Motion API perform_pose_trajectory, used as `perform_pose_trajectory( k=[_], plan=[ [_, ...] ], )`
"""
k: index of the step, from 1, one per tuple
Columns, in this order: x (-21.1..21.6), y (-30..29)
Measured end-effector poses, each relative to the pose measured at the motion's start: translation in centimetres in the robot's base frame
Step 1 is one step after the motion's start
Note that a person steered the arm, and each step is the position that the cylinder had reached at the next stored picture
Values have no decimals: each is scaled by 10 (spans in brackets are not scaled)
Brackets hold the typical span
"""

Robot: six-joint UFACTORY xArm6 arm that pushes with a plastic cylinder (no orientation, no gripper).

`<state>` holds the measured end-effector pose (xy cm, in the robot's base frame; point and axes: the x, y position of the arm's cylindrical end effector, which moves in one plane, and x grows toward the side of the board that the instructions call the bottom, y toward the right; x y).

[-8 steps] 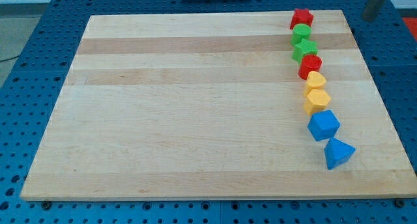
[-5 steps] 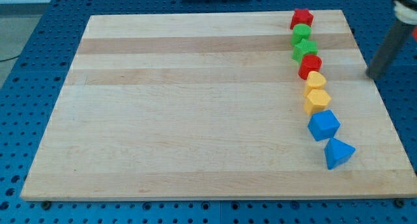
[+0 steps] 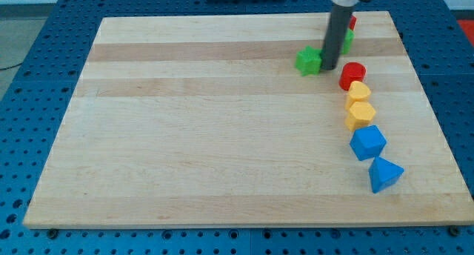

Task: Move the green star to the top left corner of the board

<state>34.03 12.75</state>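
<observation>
The green star (image 3: pixel 307 61) lies on the wooden board (image 3: pixel 185 136), out of the column of blocks and a little to its left, near the view's top right. My tip (image 3: pixel 329 67) touches the star's right side. The dark rod rises from there and hides most of the green round block (image 3: pixel 346 40) and the red star (image 3: pixel 351 21) behind it.
A column of blocks runs down the board's right side: a red cylinder (image 3: pixel 352 75), a yellow heart-shaped block (image 3: pixel 358 91), a yellow hexagon (image 3: pixel 360 115), a blue block (image 3: pixel 367 143) and a blue pyramid-like block (image 3: pixel 384 173). A blue perforated table (image 3: pixel 29 99) surrounds the board.
The rod has swept in from the view's right edge to the block column. The green star has been pushed out of the column to the left.
</observation>
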Motion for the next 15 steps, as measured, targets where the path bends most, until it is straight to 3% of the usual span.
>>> perform_pose_trajectory(
  k=[2,5,7,12,14,15],
  plan=[
    [0,-91],
    [-48,-209],
    [-86,-234],
    [-128,-262],
    [-126,-302],
    [-106,-303]
  ],
)
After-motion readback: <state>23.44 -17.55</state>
